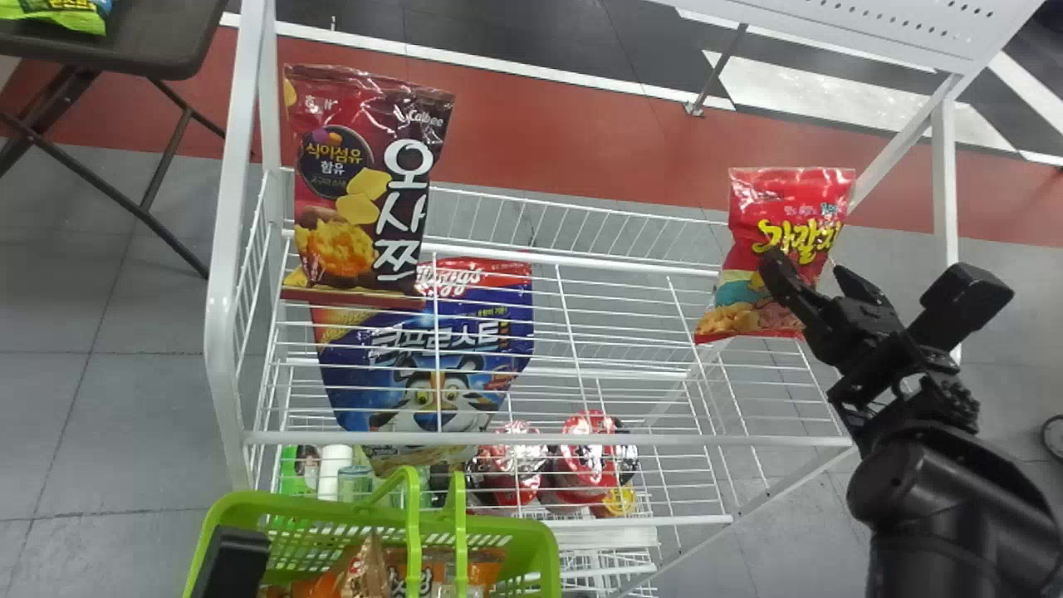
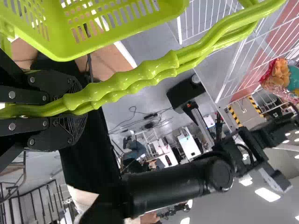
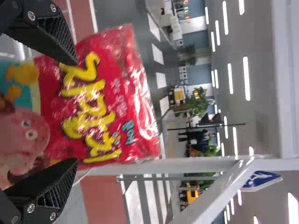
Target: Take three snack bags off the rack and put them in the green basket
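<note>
Red snack bag (image 1: 785,249) upright at the top shelf's right edge, toward the back corner of the rack (image 1: 548,438). My right gripper (image 3: 77,111) is at its front, fingers wide apart, nothing clamped; whether a tip touches the film, I can't tell.

Handling, my estimate: very light, puffed, film glossy and apt to slip or crinkle. Contents look settled low and would crumble under a hard squeeze. Best hold: upper body, below the top seal, sides gathered gently between my pads, then straight up before swinging across. A shallow bite might tip it back or off the edge.

Left gripper (image 2: 77,105): closed on the green handles (image 2: 126,91), steadying the green basket (image 1: 548,540) before the shelf's front edge, near its left corner. Orange packets (image 1: 365,573) lie inside, count uncertain. Maroon bag (image 1: 357,183) stands at the shelf's back left corner, a later candidate if the count falls short.
</note>
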Controlling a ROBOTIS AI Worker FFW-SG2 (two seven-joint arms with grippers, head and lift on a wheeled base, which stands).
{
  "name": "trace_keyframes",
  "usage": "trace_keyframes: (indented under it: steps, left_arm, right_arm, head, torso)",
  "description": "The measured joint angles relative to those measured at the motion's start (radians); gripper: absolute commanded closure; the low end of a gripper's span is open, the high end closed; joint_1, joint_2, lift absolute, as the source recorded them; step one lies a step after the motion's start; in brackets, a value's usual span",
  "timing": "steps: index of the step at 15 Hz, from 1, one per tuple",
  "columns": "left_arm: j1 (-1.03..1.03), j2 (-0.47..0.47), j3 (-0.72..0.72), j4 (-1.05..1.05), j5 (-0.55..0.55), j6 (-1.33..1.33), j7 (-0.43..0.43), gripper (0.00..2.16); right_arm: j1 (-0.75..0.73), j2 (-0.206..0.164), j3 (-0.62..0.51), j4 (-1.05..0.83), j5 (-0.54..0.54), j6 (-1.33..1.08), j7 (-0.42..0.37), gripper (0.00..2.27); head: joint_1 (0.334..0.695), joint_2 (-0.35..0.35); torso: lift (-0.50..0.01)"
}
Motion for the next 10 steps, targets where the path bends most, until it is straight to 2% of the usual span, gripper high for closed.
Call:
trace_keyframes:
  steps: [1, 2, 3, 6, 10]
  left_arm:
    - [-0.002, 0.0, -0.001, 0.001, 0.0, 0.001, 0.001, 1.24]
    - [-0.004, -0.001, -0.003, 0.001, 0.0, 0.002, 0.003, 1.24]
    - [-0.007, -0.001, -0.004, 0.002, -0.001, 0.005, 0.005, 1.24]
    - [-0.009, -0.001, -0.004, 0.003, -0.001, 0.012, 0.008, 1.24]
    - [-0.01, -0.003, -0.003, 0.005, -0.001, 0.013, 0.009, 1.24]
  right_arm:
    - [-0.005, -0.024, 0.007, 0.03, 0.001, -0.006, 0.014, 0.6]
    - [-0.011, -0.035, 0.01, 0.046, 0.002, -0.008, 0.036, 1.69]
    - [-0.019, -0.04, 0.012, 0.056, 0.003, -0.008, 0.061, 2.15]
    - [-0.024, -0.042, 0.016, 0.056, 0.003, 0.015, 0.113, 2.19]
    - [-0.019, -0.043, 0.02, 0.047, 0.0, 0.019, 0.129, 2.21]
  head:
    - [0.695, -0.35]
    - [0.695, -0.35]
    - [0.695, -0.35]
    - [0.695, -0.35]
    - [0.695, -0.35]
  torso:
    - [-0.026]
    - [-0.026]
    - [-0.026]
    - [-0.026]
    - [-0.026]
